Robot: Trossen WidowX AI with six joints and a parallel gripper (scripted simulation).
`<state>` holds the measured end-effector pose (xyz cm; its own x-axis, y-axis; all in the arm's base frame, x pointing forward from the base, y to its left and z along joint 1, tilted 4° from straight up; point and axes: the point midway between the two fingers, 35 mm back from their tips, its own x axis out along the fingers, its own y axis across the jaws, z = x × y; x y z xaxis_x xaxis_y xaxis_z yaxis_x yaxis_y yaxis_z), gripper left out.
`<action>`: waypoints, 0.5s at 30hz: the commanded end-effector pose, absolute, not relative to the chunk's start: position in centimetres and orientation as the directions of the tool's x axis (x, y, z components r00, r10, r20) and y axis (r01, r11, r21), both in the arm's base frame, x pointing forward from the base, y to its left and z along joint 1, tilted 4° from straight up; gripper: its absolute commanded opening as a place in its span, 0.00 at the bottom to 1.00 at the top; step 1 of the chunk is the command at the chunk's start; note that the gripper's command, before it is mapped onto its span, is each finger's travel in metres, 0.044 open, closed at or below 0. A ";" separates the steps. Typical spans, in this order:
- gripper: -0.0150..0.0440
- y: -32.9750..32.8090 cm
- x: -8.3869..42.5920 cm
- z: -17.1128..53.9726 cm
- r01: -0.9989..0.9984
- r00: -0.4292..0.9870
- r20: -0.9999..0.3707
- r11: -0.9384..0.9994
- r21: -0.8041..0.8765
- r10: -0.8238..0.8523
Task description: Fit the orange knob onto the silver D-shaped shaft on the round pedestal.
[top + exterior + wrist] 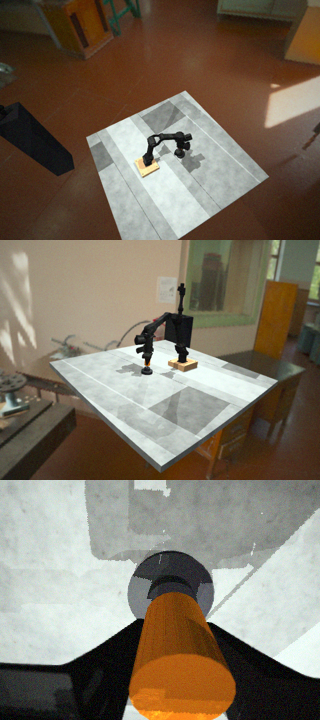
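Observation:
The orange knob (148, 364) (172, 630) is upright between the fingers of my gripper (147, 361) (174, 626), which is shut on it. The round dark pedestal (146, 372) (137, 596) (178, 156) stands on the board directly below the knob. In the exterior view the knob's lower end is just above the pedestal's raised centre, with a very small gap or none. In the wrist view the knob's far end overlaps the pedestal's centre. The silver shaft, its flat side and the knob's hole are hidden, so their alignment cannot be told.
The grey-white patterned board (227, 165) (103, 379) lies under everything. The arm's wooden base block (147, 171) (186, 366) is a short way from the pedestal. A dark tall box (36, 139) (188, 330) stands beyond the board's edge, behind the base in the exterior view.

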<state>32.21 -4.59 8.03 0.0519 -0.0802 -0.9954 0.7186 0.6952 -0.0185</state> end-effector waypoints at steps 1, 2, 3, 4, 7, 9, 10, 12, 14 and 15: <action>0.25 -4.5 32.3 8.1 0.719 0.054 -0.996 0.695 -0.016 -0.078; 0.25 -4.5 32.3 8.1 0.719 0.054 -0.996 0.695 -0.016 -0.078; 0.25 -4.4 32.3 8.1 0.719 0.054 -0.996 0.695 -0.016 -0.078; 0.25 -4.4 32.2 8.1 0.719 0.054 -0.996 0.695 -0.016 -0.078; 0.25 -4.5 32.2 8.0 0.719 0.054 -0.996 0.695 -0.016 -0.078; 0.25 -4.5 32.2 8.0 0.719 0.054 -0.996 0.695 -0.016 -0.078; 0.25 -4.5 32.2 7.9 0.719 0.054 -0.996 0.695 -0.016 -0.078; 0.25 -4.5 32.2 7.9 0.719 0.054 -0.996 0.695 -0.016 -0.078; 0.25 -4.5 32.2 7.8 0.719 0.054 -0.996 0.695 -0.016 -0.078; 0.25 -4.5 32.2 7.8 0.719 0.054 -0.996 0.695 -0.016 -0.078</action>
